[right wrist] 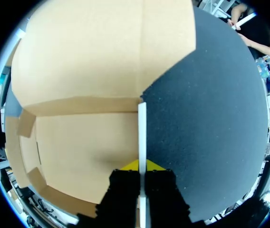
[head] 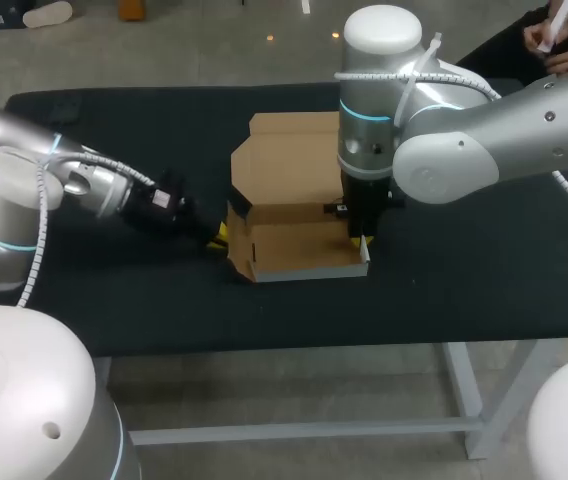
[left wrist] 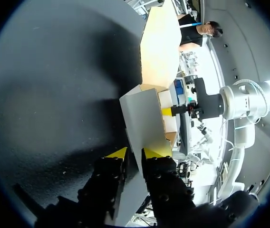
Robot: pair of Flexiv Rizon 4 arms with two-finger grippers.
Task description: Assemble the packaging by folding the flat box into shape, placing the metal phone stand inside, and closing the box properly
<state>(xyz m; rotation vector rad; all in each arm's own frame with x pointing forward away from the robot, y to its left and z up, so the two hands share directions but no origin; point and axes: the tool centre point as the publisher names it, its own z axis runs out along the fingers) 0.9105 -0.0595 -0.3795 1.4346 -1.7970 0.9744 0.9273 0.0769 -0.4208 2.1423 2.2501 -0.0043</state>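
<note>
The brown cardboard box (head: 299,252) sits mid-table, its side walls raised and its lid (head: 289,160) lying flat behind it. My left gripper (head: 222,236) is at the box's left wall. In the left wrist view its gripper (left wrist: 137,153) stands open, its fingers outside that wall (left wrist: 142,114). My right gripper (head: 362,243) comes down from above onto the right wall. The right wrist view shows its gripper (right wrist: 142,165) shut on the thin wall edge (right wrist: 142,128), with the box floor (right wrist: 87,147) beside it. No phone stand is in view.
The black table (head: 484,270) stretches bare to the right and left of the box. My right arm's wrist hangs over the box's back right corner, hiding part of the lid.
</note>
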